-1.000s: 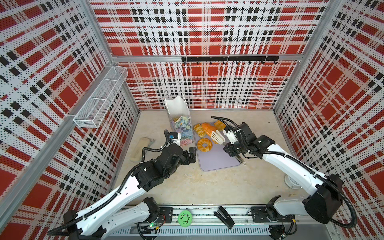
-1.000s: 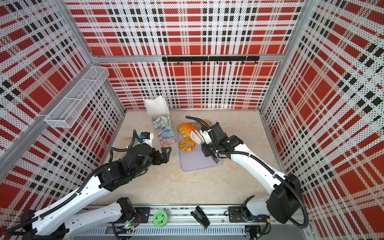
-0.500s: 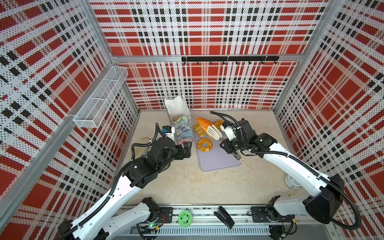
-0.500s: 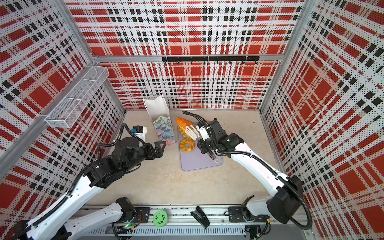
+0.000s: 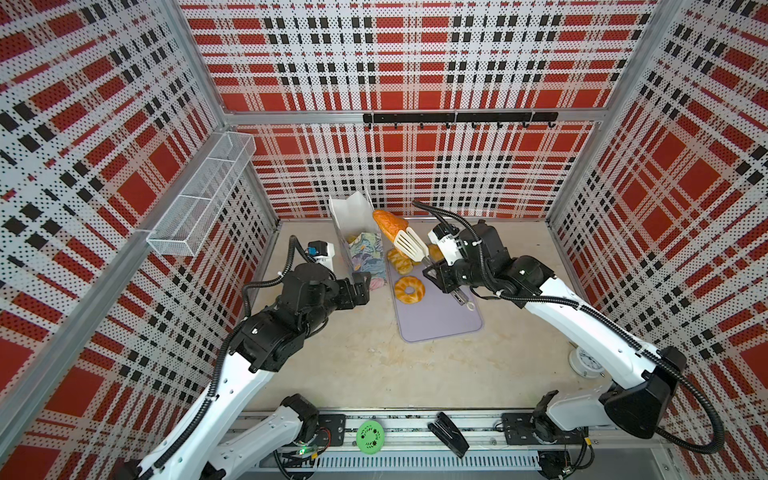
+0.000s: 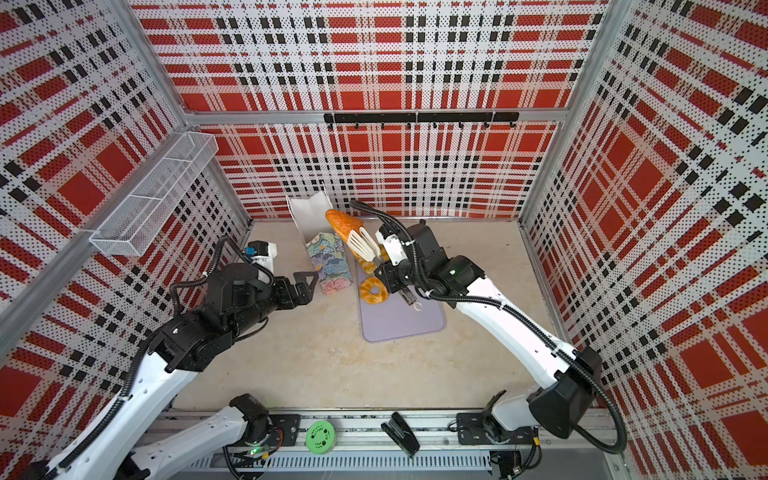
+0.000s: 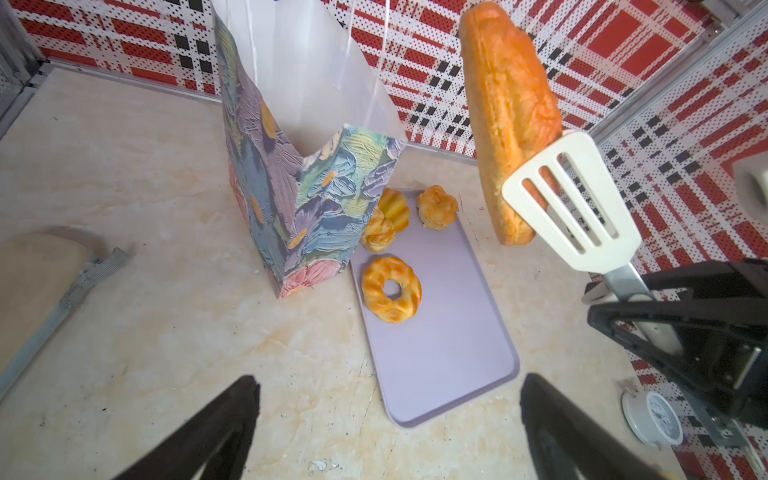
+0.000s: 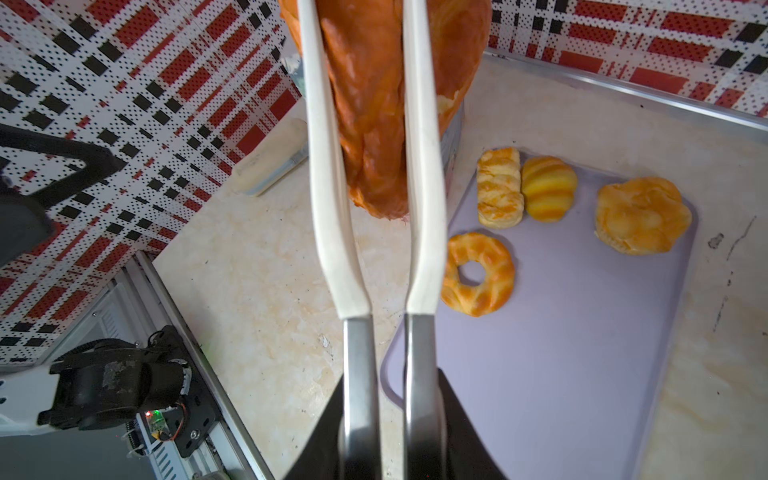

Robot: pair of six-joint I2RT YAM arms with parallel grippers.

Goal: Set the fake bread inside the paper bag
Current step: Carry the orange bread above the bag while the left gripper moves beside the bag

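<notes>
The paper bag (image 5: 360, 245) (image 6: 326, 253) (image 7: 299, 174) stands upright with its white inside showing, just left of the lilac tray (image 5: 440, 320) (image 7: 444, 353). My right gripper (image 8: 392, 415) (image 5: 442, 277) is shut on the metal handles of white-tipped tongs (image 8: 324, 166) (image 7: 573, 199). The tongs pinch a long orange-brown piece of fake bread (image 5: 387, 223) (image 6: 341, 225) (image 7: 507, 108) (image 8: 374, 104), held in the air beside the bag's mouth. A ring doughnut (image 5: 409, 289) (image 8: 478, 274), a braided roll (image 8: 498, 187), a striped roll (image 8: 548, 188) and a round bun (image 8: 642, 216) lie on the tray. My left gripper (image 7: 388, 399) (image 5: 362, 286) is open and holds nothing, raised beside the bag.
A pale beige block (image 7: 33, 282) lies by the left wall. A small white clock (image 5: 586, 361) sits at the right edge of the floor. A wire basket (image 5: 203, 199) hangs on the left wall. A black stapler (image 5: 449, 434) and a green disc (image 5: 369, 434) rest on the front rail.
The right arm has lifted the tongs and the long bread off the tray, up and left towards the bag's mouth. The left gripper has drawn slightly back along the bag, still open.
</notes>
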